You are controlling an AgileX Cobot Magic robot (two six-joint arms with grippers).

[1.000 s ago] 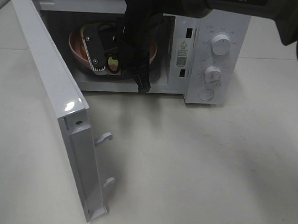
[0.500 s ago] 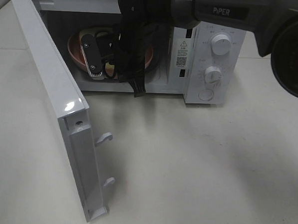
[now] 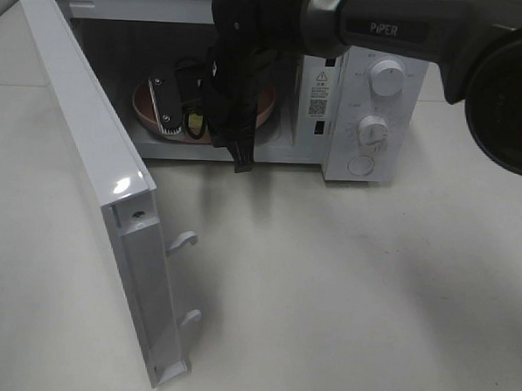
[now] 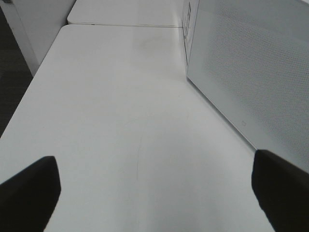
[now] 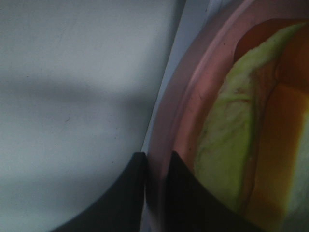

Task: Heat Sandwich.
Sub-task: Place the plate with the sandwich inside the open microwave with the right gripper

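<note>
Inside the microwave (image 3: 372,87), the right claw (image 5: 155,193) sits at the near rim of the pink dish (image 5: 166,121), one fingertip on each side of the rim, jaws set narrow. Pinching the rim or only straddling it: cannot tell. On that dish lies the sandwich (image 5: 227,145), just past the rim on the inner finger's side, near the claw but apart from it. Its long axis runs roughly along the rim.

The pink dish looks flat on the oven floor, so placing seems done. Likely next: let go and back straight out the front. The right arm and its black cable fill the opening. Off to the left the door (image 3: 88,151) is swung wide, latch hooks out.

Further out, the left claw (image 4: 155,191) is spread wide and empty, low over the table (image 4: 120,121) beside a white dotted panel, probably the door's outer face, so that arm looks nearer for shutting it. Far right, the knobs (image 3: 388,79).
</note>
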